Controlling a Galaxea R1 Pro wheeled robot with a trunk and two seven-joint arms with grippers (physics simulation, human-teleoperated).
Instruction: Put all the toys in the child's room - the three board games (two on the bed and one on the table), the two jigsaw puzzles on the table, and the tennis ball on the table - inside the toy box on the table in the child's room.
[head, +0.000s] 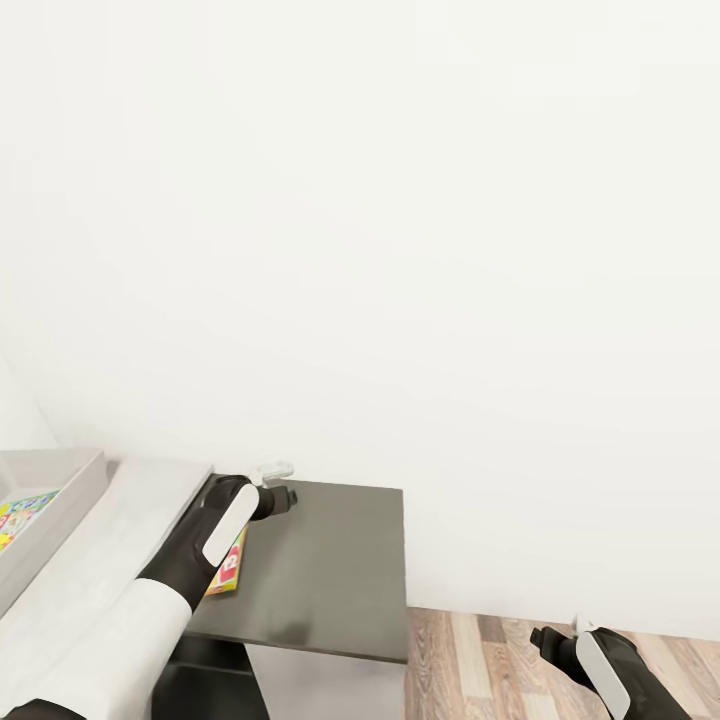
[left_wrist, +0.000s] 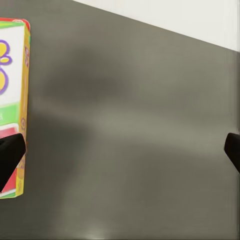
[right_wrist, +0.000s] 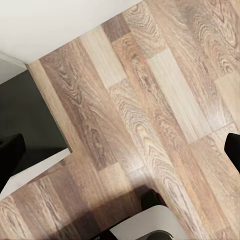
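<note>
A flat yellow-green board game (head: 230, 572) with a red patch lies on the dark grey side unit (head: 320, 560) of the table (head: 110, 560), partly hidden under my left forearm. My left gripper (head: 281, 487) hovers over the unit just past the box, open and holding nothing. In the left wrist view the board game (left_wrist: 12, 100) sits beside one finger (left_wrist: 9, 157), outside the left gripper's (left_wrist: 120, 155) gap. The toy box (head: 70, 500) stands at the far left with a bright multicoloured flat box (head: 25, 515) inside. My right gripper (head: 560, 635) hangs open over the floor.
A bare white wall (head: 400, 250) rises right behind the table. To the right of the side unit, wood-plank floor (right_wrist: 150, 115) lies below the right gripper (right_wrist: 120, 150). The side unit's front right corner (head: 403, 655) is close to the right arm.
</note>
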